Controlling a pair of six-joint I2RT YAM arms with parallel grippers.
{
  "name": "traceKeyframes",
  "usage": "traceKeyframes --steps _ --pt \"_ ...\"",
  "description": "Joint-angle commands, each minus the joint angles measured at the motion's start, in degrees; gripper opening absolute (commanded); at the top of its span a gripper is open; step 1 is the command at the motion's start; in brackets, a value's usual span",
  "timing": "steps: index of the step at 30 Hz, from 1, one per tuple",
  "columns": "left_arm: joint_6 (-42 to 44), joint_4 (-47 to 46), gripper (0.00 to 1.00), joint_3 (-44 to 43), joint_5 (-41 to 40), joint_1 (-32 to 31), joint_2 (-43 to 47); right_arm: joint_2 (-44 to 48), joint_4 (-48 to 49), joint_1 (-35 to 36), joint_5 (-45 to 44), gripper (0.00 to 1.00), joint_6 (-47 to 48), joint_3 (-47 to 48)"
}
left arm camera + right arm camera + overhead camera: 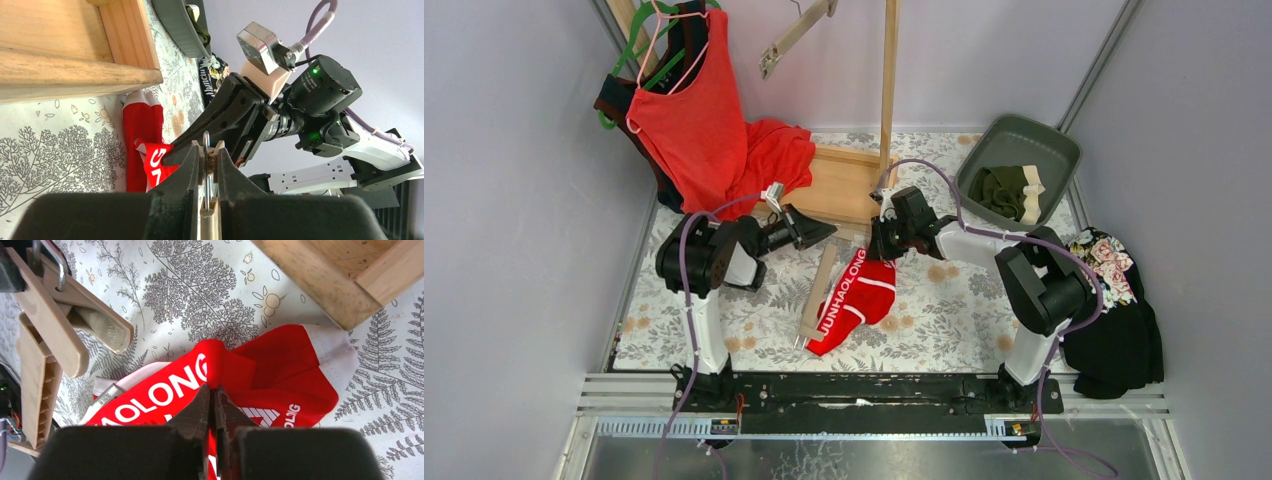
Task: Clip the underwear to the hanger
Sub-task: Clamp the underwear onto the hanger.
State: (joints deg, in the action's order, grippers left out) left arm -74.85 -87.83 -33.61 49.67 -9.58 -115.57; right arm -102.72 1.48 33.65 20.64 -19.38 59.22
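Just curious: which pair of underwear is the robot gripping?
The red briefs, waistband pinched by the right gripper; the olive pair lies untouched in the grey bin.

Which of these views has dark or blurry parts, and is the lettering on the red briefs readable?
Top view: even soft light, faint shadows. Left wrist view: the left gripper, on the hanger, is dark and soft near the lens; the right arm behind is sharp. Right wrist view: red briefs bright and crisp, lettering readable; right gripper a dark shape.
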Motion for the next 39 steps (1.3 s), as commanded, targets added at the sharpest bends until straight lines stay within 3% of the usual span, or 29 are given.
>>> traceKeyframes --steps 1,11,19,23,29,33,39 --pt "-1.4 -4.55 0.0 -2.27 -0.37 0.44 -1.6 3.85 1.38 0.54 -1.09 0.03 1.32 -1.28" --pt "-3.7 -4.5 0.0 -6.87 -0.61 -0.57 -1.56 25.8 23.39 0.55 -11.29 0.0 2.81 -25.73" --pt "-4.6 -4.46 0.0 -11.32 -0.23 -5.13 -2.32 32.33 25.91 0.54 -12.44 0.01 2.3 -33.44" --pt "-4.43 -4.54 0.0 -11.47 0.68 -7.2 -4.0 29.97 21.44 0.54 -7.69 0.14 -0.59 -32.2" --pt "-2.54 -4.56 0.0 -7.77 0.86 -7.55 -4.96 32.15 19.98 0.55 -10.03 0.68 -2.39 -30.97" --pt "-1.94 -4.55 0.0 -6.26 1.25 -7.51 -4.64 29.46 13.35 0.45 -10.77 0.7 -0.41 -23.45" --pt "-1.24 -4.54 0.0 -3.29 1.5 -7.56 -3.43 23.82 13.56 -0.07 -7.69 0.7 -0.74 -17.82"
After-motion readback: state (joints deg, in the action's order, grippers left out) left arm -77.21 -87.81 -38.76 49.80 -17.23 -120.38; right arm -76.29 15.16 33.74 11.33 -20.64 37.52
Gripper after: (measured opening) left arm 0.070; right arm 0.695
